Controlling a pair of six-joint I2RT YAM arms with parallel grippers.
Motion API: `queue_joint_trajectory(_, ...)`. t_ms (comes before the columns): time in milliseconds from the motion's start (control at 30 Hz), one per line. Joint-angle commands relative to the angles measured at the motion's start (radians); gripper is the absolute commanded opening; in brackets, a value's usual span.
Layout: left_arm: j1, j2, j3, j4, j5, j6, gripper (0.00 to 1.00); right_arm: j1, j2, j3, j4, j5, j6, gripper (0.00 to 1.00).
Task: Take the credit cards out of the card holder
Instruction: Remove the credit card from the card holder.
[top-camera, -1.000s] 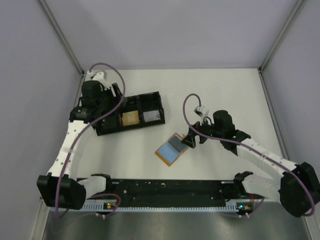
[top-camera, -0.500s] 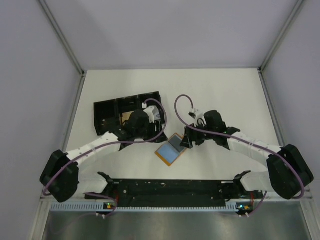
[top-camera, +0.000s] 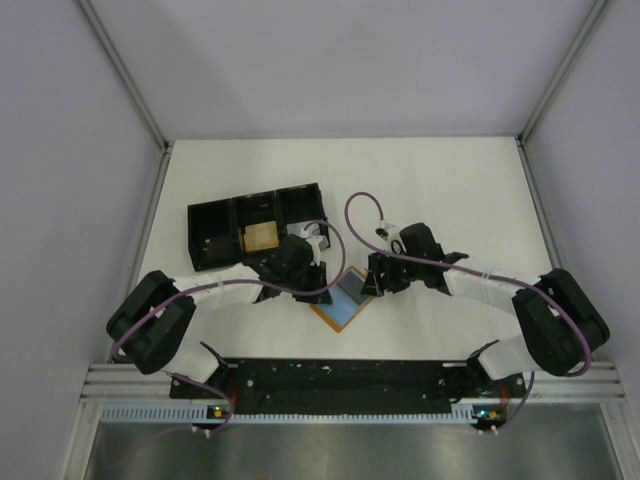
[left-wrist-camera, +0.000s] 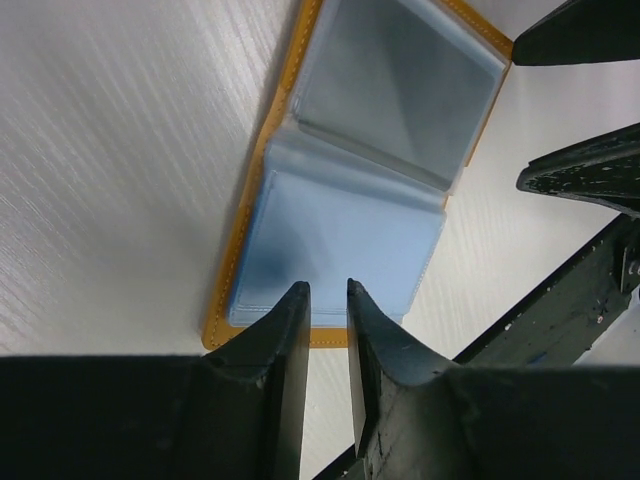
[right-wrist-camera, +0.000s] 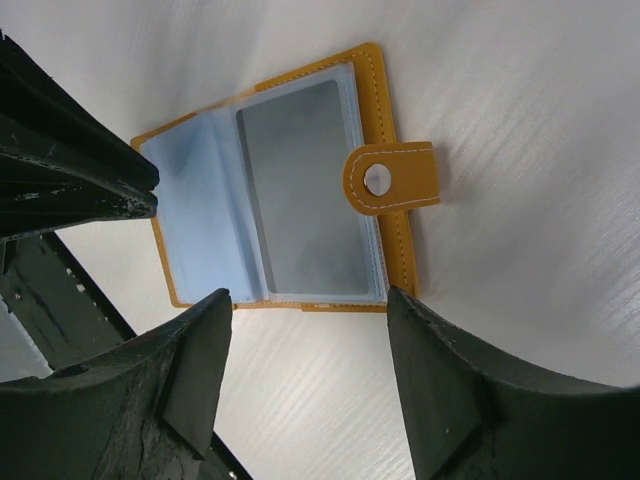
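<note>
Hovering over open card holder (top-camera: 340, 303), arms bent inward; left end effector (left-wrist-camera: 325, 288) narrowly parted, right end effector (right-wrist-camera: 307, 295) spread.

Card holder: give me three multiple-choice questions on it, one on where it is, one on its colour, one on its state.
1. Where is the card holder? A: against the far wall. B: on the table between the left pincer and the right pincer. C: lifted in the air.
2. Its cover colour? A: green. B: white. C: orange-tan.
3. Its state? A: lying open. B: snapped shut. C: rolled up.
Answers: B, the top view shows it flat between both pincers; C, its stitched border is orange-tan; A, both clear sleeves show and the tab is unfastened.
</note>
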Motion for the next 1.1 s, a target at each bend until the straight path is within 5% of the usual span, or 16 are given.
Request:
queue_joint_trajectory(0,-0.001,0.035,-0.008,0.008,0.019,0.032,0.24,0.009,0.019,0.040,0.050,0.000,0.015,0.61)
queue_joint_trajectory(1067,-0.002,0.063,-0.005,-0.039,0.013,0.060,0.16,0.014,0.067,0.034,0.089,-0.022,0.025,0.50)
